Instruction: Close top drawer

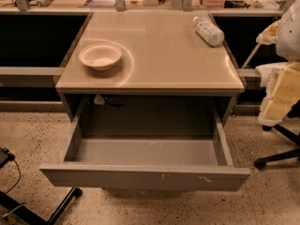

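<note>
Top drawer (145,177) wide open, stiff metal, probably slides easily: push its flat front mid-width; gripper in view at the right edge, fully open.

One cam only, so nothing shared w/ a 2nd view. It sits high, in front of the open drawer (145,176), facing it square-on, tilted down & fwd over the table (164,60) to the benches (117,3) at the back. Fairly near: table & drawer fill most of the frame, floor (37,135) along the bottom & sides. The gripper (275,109) hangs at the right edge, beside the table.
</note>
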Robot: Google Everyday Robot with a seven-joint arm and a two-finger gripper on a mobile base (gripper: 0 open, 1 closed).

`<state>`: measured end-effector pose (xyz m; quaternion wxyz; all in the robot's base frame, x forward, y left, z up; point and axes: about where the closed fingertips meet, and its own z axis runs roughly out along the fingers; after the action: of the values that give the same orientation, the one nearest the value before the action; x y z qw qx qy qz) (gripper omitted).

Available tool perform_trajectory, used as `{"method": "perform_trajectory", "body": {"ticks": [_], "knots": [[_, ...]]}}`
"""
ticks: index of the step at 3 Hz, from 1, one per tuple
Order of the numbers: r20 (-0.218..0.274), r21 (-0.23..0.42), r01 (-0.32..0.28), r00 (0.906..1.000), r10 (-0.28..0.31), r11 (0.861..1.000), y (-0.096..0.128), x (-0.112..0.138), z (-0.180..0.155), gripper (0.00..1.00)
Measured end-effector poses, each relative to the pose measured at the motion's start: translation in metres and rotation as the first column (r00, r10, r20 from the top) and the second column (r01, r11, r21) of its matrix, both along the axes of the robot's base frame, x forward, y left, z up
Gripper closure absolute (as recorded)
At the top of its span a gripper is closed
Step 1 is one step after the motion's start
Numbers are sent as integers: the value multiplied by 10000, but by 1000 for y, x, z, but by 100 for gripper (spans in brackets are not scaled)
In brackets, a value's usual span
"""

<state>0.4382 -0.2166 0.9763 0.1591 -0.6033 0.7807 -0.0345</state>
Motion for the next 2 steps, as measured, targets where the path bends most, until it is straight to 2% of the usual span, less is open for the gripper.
{"method": "perform_trajectory", "body": {"ticks": [1,2], "knots": [[0,2,0,10000,0,10000,0,0,0,0],[-43,341,24,10000,-22,9994,0,-8,-17,0]]}}
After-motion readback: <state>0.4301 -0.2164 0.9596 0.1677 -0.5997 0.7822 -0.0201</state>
